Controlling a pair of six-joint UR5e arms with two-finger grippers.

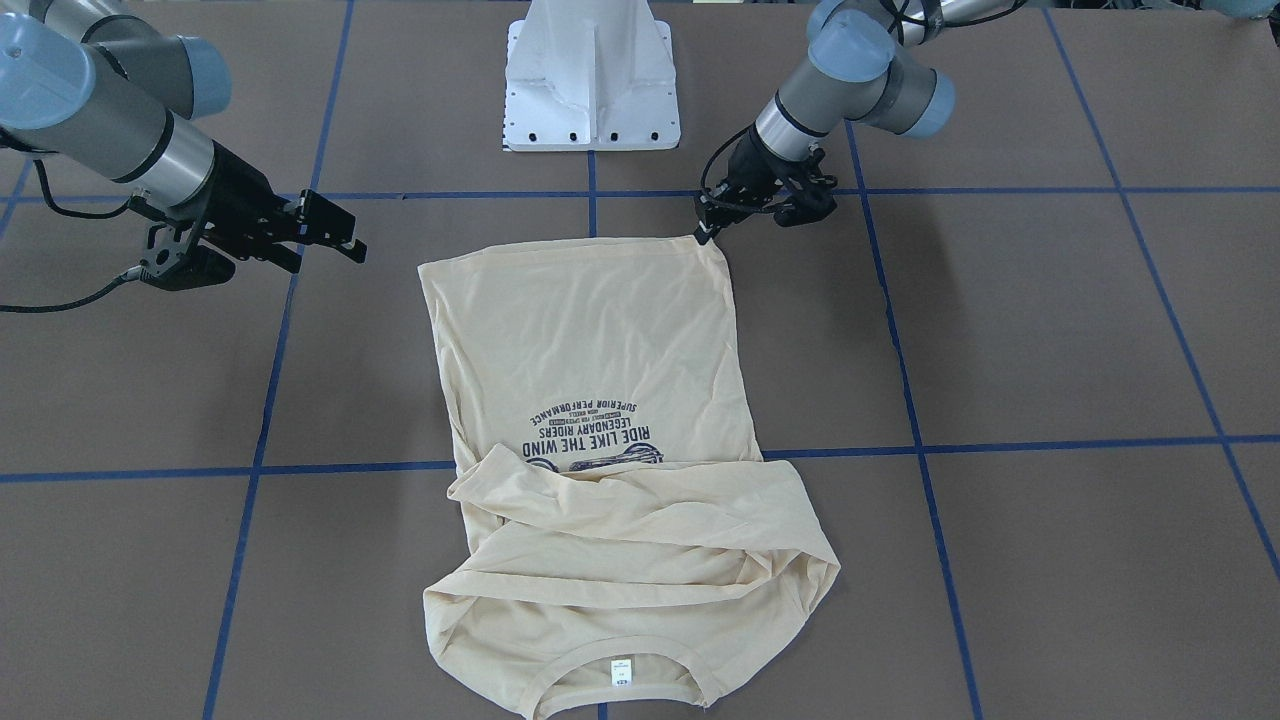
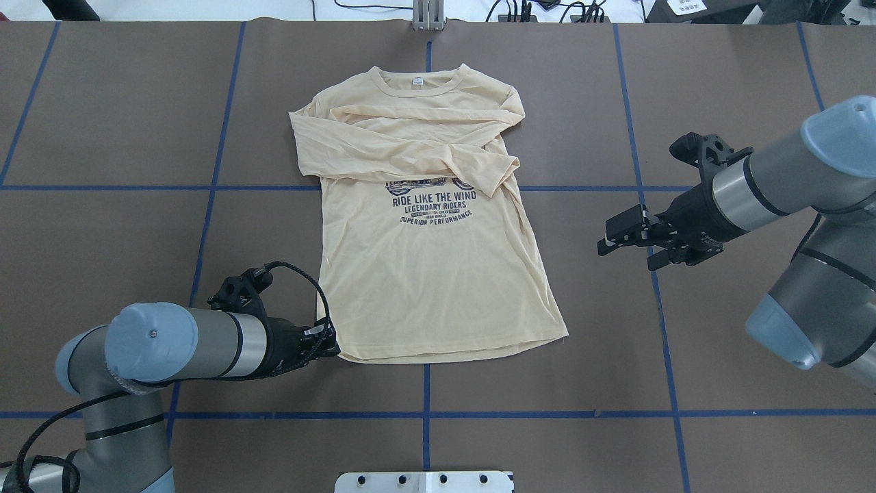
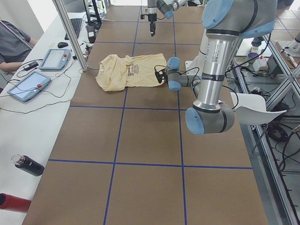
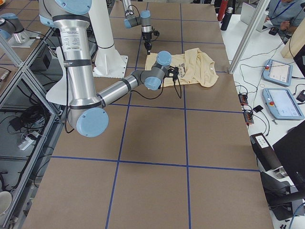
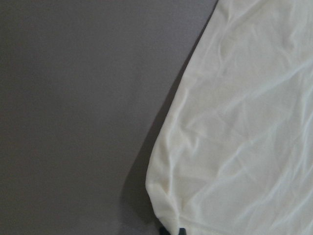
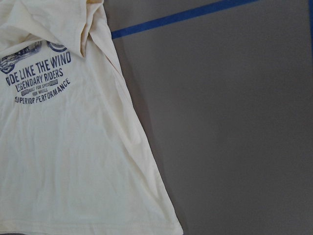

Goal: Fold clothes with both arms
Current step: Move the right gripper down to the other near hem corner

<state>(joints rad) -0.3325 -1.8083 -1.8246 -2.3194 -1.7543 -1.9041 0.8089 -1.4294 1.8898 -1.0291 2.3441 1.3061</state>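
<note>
The cream long-sleeved shirt (image 2: 431,274) lies flat, print up, on the brown table, with both sleeves crossed over the chest and the neck at the far edge. My left gripper (image 2: 334,342) sits low at the hem's near left corner (image 1: 706,236), shut on that corner of the shirt. In the left wrist view the fabric (image 5: 234,122) creases toward the fingertips at the bottom edge. My right gripper (image 2: 616,236) hangs open above the table, clear of the shirt's right side (image 1: 335,240). The right wrist view shows the shirt's print and right edge (image 6: 63,147).
The white pedestal base (image 1: 592,80) stands at the robot's side of the table. Blue tape lines (image 2: 547,413) grid the brown surface. On a side bench are tablets (image 3: 28,84) and bottles (image 3: 28,165); a person (image 3: 11,44) sits there.
</note>
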